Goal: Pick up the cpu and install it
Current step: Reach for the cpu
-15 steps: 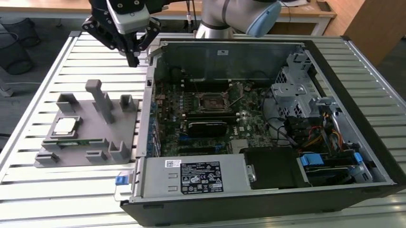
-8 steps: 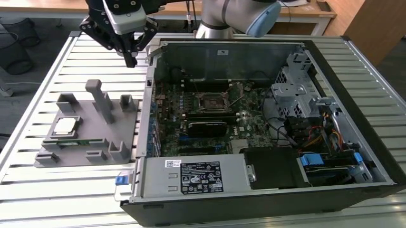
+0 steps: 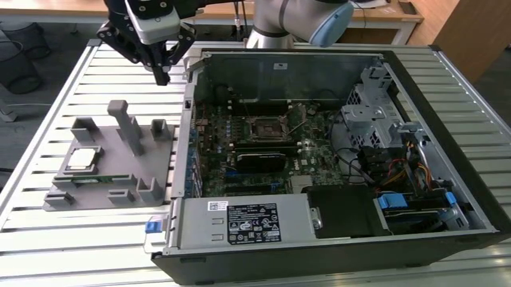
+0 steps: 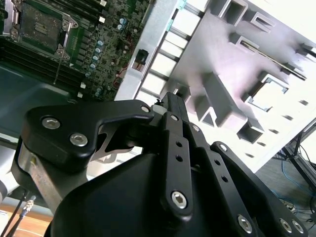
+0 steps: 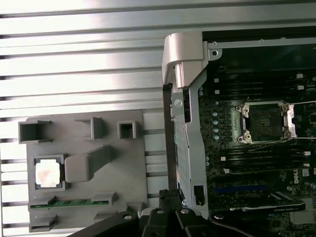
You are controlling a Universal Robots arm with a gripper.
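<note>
The cpu [image 3: 82,158] is a small silvery-white square lying in a recess of the grey holder [image 3: 105,186] on the slatted table, at the exterior view's left. It also shows in both wrist views [image 5: 48,174] [image 4: 270,93]. My gripper [image 3: 163,76] hangs well above the table, beyond the holder and beside the computer case's outer wall, with its black fingers [image 5: 169,195] shut together on nothing. The black socket [image 3: 265,127] with its metal frame sits on the motherboard inside the open case, also seen in the first wrist view [image 5: 264,121].
A long green memory stick [image 3: 92,177] rests in the holder just in front of the cpu. Upright grey posts [image 3: 126,125] rise from the holder. The open computer case [image 3: 447,89] holds cables, a drive cage and a power supply [image 3: 239,224].
</note>
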